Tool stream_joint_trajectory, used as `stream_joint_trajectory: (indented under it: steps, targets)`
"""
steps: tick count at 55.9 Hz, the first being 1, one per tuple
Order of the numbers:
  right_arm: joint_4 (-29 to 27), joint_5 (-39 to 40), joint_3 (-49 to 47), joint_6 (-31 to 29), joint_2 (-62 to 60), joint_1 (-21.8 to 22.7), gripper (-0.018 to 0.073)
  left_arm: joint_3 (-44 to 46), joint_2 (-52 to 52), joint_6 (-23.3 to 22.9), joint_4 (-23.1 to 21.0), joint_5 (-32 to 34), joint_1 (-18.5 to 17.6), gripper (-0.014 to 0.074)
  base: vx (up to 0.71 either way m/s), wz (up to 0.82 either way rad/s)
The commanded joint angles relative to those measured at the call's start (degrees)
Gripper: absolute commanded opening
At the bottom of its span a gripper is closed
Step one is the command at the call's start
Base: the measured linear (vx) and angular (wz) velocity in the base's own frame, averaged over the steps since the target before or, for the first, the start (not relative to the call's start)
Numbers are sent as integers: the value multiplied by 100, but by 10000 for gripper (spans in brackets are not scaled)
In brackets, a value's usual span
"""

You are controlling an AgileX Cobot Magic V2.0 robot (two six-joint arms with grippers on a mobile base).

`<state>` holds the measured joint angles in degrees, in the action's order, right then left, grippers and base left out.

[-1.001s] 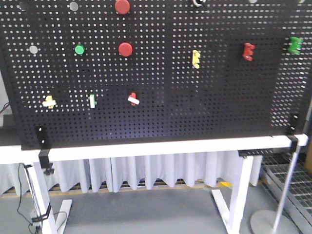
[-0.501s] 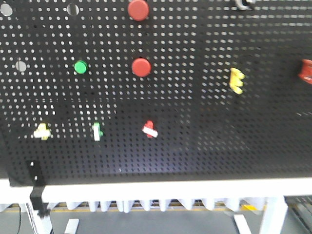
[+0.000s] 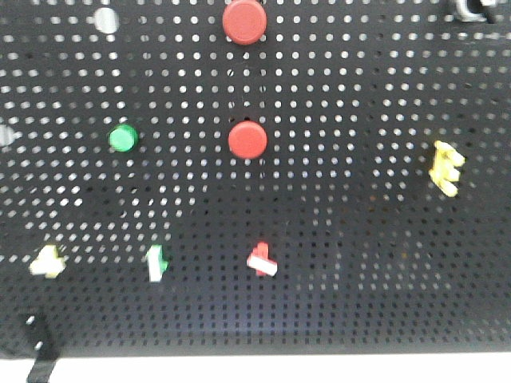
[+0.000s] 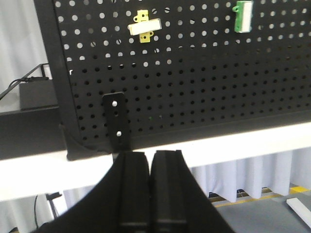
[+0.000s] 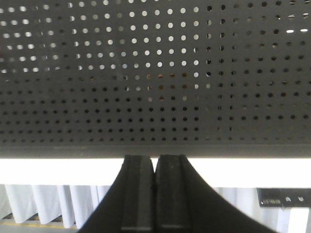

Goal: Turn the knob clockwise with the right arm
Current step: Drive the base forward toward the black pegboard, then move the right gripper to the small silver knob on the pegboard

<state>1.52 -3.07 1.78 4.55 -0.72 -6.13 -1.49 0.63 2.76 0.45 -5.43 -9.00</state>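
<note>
Three small knobs with white bars sit low on the black pegboard [image 3: 351, 263] in the front view: a yellow knob [image 3: 46, 261], a green knob [image 3: 156, 262] and a red knob [image 3: 263, 260] whose bar is tilted. I cannot tell which one the task means. The left wrist view shows the yellow knob [image 4: 144, 26] and the green knob [image 4: 243, 15] high above my left gripper [image 4: 150, 158], which is shut and empty. My right gripper [image 5: 154, 160] is shut and empty, facing bare pegboard [image 5: 155, 97] with no knob in its view. Neither gripper shows in the front view.
Two red round buttons [image 3: 244, 21] [image 3: 247, 140], a green button [image 3: 123, 138] and a yellow bracket [image 3: 446, 167] are mounted higher on the board. A white table rail [image 5: 58, 170] runs under the board. A black clamp [image 4: 116, 121] holds the board's left corner.
The front view has closed in on the pegboard: its parts are larger and spread outward and shifted down, and the table legs and floor have left the frame.
</note>
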Motion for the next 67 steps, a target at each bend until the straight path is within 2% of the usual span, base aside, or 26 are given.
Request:
stream_joint_trajectory:
  steps: [1,47,51,60,67]
  targets:
    - [16,466,32,-53,-54,4,1,-112,96,-17,-45,490,-39,3,17,-4]
    - [16,595,32,-53,-54,4,1,-112,96,-17,-45,490,-39,3,6,-2]
    - [16,794,32,-48,-54,4,1,-112,96,-17,-45,490,-39,3,0,0]
    - [-9,1878,-168,16,-54,4,1,-112,96,-17,-45,490,-39,3,0,0]
    - [-9,1659,-849,99,-54,4,2,-112,96,-17,-45,490,-39,3,0,0]
